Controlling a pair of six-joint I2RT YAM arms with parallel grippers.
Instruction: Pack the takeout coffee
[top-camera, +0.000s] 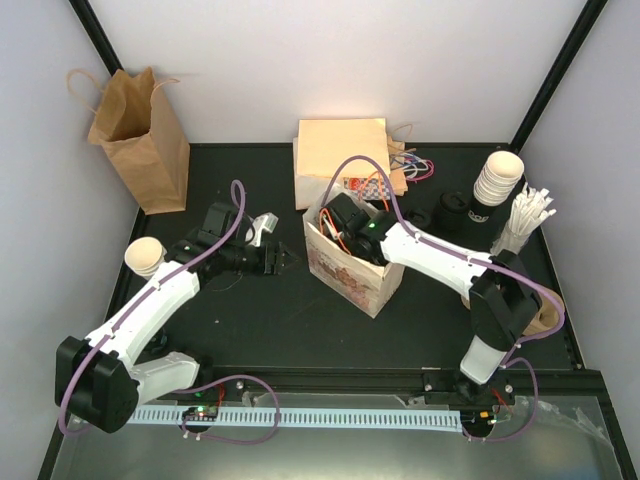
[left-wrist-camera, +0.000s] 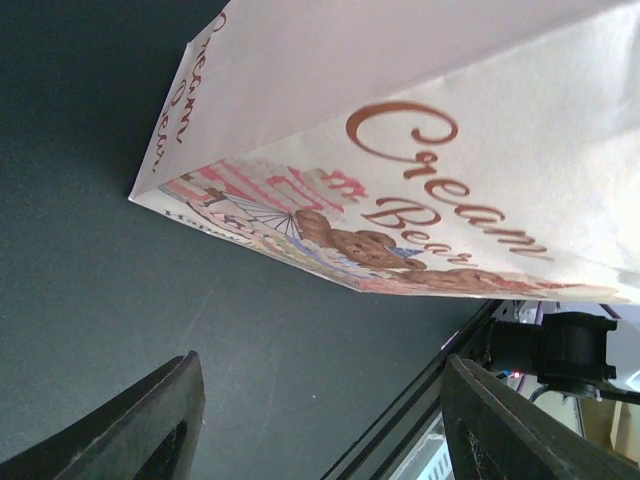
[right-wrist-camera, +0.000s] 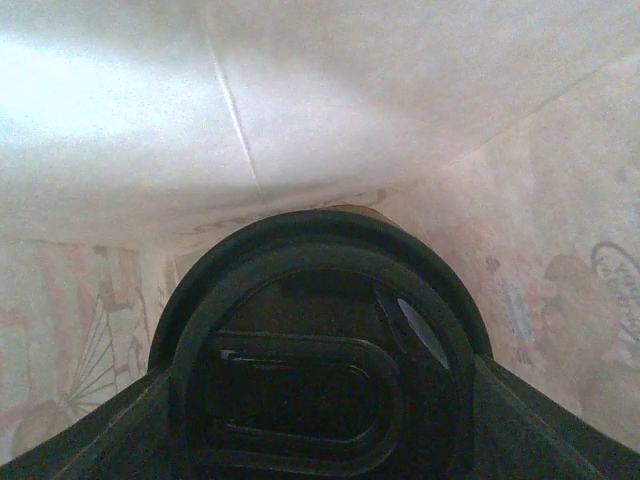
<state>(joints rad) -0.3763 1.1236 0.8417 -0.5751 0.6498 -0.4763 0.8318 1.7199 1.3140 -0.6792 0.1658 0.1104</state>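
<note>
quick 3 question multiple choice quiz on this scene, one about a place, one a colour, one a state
1. Where is the right gripper?
A) parked at its own base
B) inside the printed bag
C) hovering at the far wall

2. What colour is the lid on the takeout coffee?
A) white
B) red
C) black

3. How is the left gripper?
A) open, with nothing in it
B) shut on a cup
C) shut on a straw

Answers:
1 B: the top view shows that arm reaching down into the bag's mouth.
2 C: the right wrist view shows a black lid, with bag paper around it.
3 A: the left wrist view shows its fingers apart over the bare dark table.
</note>
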